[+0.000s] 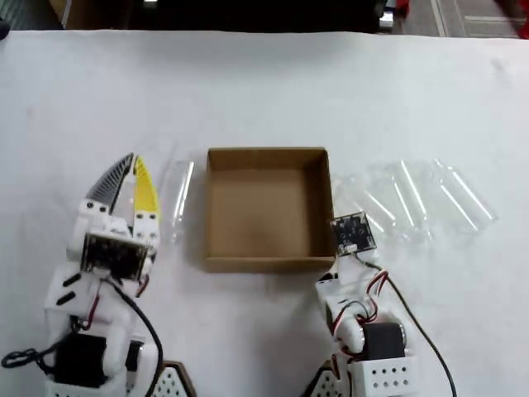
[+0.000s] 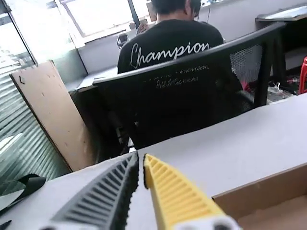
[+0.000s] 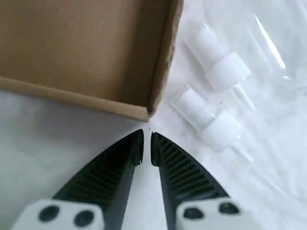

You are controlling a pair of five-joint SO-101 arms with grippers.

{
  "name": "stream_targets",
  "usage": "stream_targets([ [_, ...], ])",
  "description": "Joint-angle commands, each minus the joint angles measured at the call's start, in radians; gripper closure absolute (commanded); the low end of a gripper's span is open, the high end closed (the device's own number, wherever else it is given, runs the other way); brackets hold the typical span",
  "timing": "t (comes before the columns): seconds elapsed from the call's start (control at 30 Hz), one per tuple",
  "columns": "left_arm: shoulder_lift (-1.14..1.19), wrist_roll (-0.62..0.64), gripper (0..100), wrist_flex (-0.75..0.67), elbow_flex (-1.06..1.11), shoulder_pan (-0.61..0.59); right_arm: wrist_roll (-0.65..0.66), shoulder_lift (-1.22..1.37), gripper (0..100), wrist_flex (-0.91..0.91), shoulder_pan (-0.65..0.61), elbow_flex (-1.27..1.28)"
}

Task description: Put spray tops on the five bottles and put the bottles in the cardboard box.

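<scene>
Nothing is held yet. The left gripper (image 1: 135,159) sits left of the box (image 1: 266,152) with its grey and yellow fingers pressed together. The right gripper (image 3: 147,140) hangs at the box's near right corner, black fingers all but closed on nothing. One bottle (image 1: 180,194) lies between the left gripper and the box. The other bottles (image 1: 417,203) lie in a loose row to the box's right, and two spray tops (image 3: 218,127) lie just beside its right wall. The likely trouble is the bottles themselves — clear, round and flat on a white worktop (image 1: 264,83), they could roll away from a closing finger, and a top's thin tube could miss the neck. The right fingers, so near the corner, might also nudge the box. Beyond the worktop's far edge are a mesh chair (image 2: 249,62), a brown board (image 2: 53,110) leaning upright, and a bright window (image 2: 96,14).
</scene>
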Motion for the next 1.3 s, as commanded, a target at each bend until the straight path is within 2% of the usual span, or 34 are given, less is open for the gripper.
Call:
stream_targets([
  [0.0, 0.283, 0.009, 98, -0.009, -0.138, 0.01, -0.006, -0.001, 98.1, 0.001, -0.01, 0.009],
  [0.13, 0.475, 0.005, 98, 0.152, -0.279, 0.015, -0.006, -0.001, 98.1, 0.001, -0.01, 0.009],
  [0.2, 0.522, -0.049, 98, 0.241, -0.365, 0.015, -0.008, -0.001, 98.1, 0.001, -0.01, 0.009],
  [0.43, 0.616, -0.347, 98, 0.71, -0.678, -0.028, -0.009, -0.001, 98.1, 0.001, -0.01, 0.009],
  [0.57, 0.696, -0.517, 98, 0.937, -0.806, -0.096, -0.011, -0.001, 98.1, 0.004, -0.01, 0.009],
  [0.67, 0.748, -0.703, 98, 1.068, -0.842, -0.196, -0.011, -0.001, 98.1, 0.005, -0.01, 0.009],
  [0.77, 0.76, -0.859, 98, 1.091, -0.852, -0.364, -0.011, -0.001, 98.1, 0.005, -0.01, 0.009],
  [0.87, 0.76, -0.907, 98, 1.046, -0.848, -0.475, -0.006, -0.001, 98.1, 0.005, -0.01, 0.009],
  [1.1, 0.76, -0.905, 98, 1.076, -0.833, -0.496, -0.006, -0.001, 98.1, 0.005, -0.008, 0.009],
  [1.27, 0.76, -0.905, 98, 1.073, -0.736, -0.496, -0.006, -0.001, 98.1, 0.005, -0.007, 0.009],
])
